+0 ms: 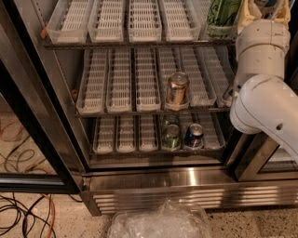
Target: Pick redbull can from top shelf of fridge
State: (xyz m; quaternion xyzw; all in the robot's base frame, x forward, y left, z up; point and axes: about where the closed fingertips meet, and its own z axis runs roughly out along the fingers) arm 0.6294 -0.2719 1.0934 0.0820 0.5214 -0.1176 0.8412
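The fridge (pixel 153 179) stands open in front of me. Its top shelf (pixel 139 44) carries a row of white slotted trays (pixel 108 21), and a green-and-black can (pixel 221 14) stands in the rightmost one. My gripper (pixel 265 7) is at the top right, just right of that can at top-shelf height, and the frame's upper edge cuts it off. A small blue patch (pixel 266 3) shows at its tip; I cannot tell whether it is the redbull can. My white arm (pixel 267 93) hides the right ends of the shelves.
A copper-gold can (pixel 177 88) stands on the middle shelf. A green can (pixel 171 136) and a blue can (pixel 194 135) sit on the bottom shelf. The black door frame (pixel 35 121) runs down the left. Cables (pixel 23 214) and a clear plastic bag (pixel 160 221) lie on the floor.
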